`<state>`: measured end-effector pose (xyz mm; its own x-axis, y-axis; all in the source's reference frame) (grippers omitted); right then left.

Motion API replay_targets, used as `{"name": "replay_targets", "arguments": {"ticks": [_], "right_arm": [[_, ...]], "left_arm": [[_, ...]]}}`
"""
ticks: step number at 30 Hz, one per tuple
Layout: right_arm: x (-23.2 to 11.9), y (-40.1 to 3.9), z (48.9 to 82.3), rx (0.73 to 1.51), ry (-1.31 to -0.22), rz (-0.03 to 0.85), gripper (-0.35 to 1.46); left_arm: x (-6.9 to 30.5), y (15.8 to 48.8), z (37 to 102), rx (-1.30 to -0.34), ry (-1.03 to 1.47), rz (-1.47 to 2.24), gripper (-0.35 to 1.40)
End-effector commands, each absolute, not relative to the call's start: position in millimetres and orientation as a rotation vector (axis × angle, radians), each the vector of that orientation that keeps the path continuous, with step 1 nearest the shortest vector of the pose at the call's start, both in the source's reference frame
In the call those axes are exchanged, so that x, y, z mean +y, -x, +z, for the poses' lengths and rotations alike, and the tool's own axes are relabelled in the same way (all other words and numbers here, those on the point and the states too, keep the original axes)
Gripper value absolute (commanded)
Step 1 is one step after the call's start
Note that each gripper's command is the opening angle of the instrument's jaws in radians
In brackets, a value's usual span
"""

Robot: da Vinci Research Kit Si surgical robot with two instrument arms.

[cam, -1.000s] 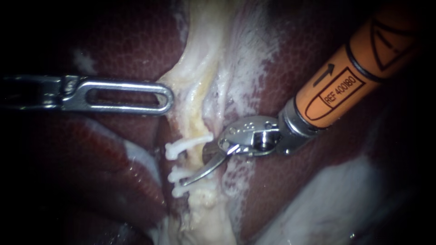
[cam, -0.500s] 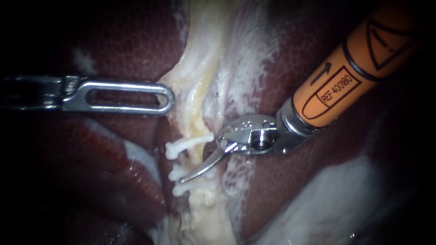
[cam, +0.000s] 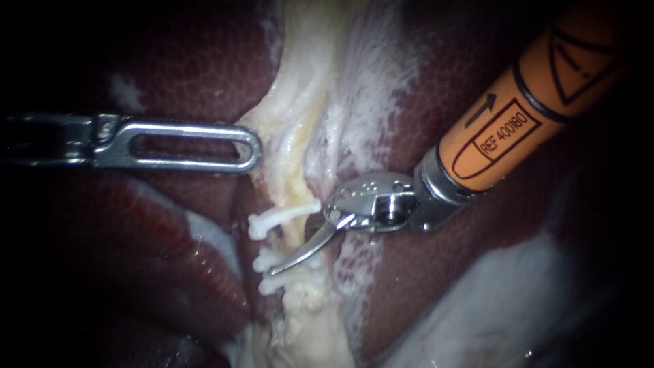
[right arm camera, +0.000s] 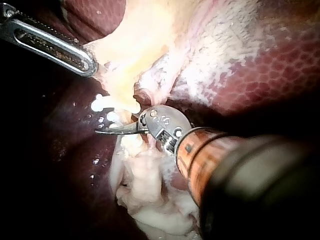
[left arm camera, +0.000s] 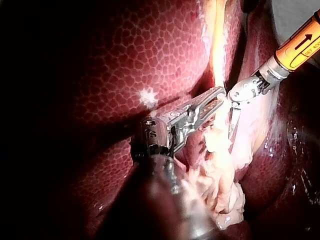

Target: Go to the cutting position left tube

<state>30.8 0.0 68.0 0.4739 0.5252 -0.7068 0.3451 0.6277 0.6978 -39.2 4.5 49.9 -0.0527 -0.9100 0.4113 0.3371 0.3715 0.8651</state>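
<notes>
A pale yellow tube (cam: 298,197) runs down between the dark red liver lobes and carries three white clips (cam: 279,217). My right instrument (cam: 289,252), with an orange shaft and curved blades, reaches the tube from the right. Its blades stand open: the long blade (cam: 300,253) crosses the tube between the two lower clips, and the other is mostly hidden behind the tube below the top clip. In the right wrist view the blade (right arm camera: 116,131) lies just beside the clips (right arm camera: 101,105). My left instrument (cam: 253,146) has slotted jaws, which are shut on the pale tissue's edge (cam: 272,129) above the clips.
The liver (cam: 170,61) surrounds the pale strip on both sides. Whitish frayed tissue (cam: 361,102) lies right of the tube. A loose mass of pale tissue (left arm camera: 222,180) hangs beside my left instrument (left arm camera: 205,105).
My right instrument has slid slightly to the left, carrying its blade tip further across the tube between the lower clips. My left instrument has not moved.
</notes>
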Motion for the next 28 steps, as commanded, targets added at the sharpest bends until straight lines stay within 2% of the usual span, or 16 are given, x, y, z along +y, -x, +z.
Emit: {"name": "replay_targets", "arguments": {"ticks": [1,7,28], "right_arm": [[0.0,-30.8,68.0,1.116,-0.935,0.133,0.56],[-0.1,-30.8,68.0,1.112,-0.945,0.139,0.49],[-0.2,-30.8,67.9,1.11,-0.95,0.139,0.53]], "left_arm": [[4.5,39.2,49.9,-1.219,-0.614,-1.125,-0.35],[4.5,39.2,49.9,-1.219,-0.614,-1.125,-0.35],[4.5,39.2,49.9,-1.219,-0.614,-1.125,-0.35]]}}
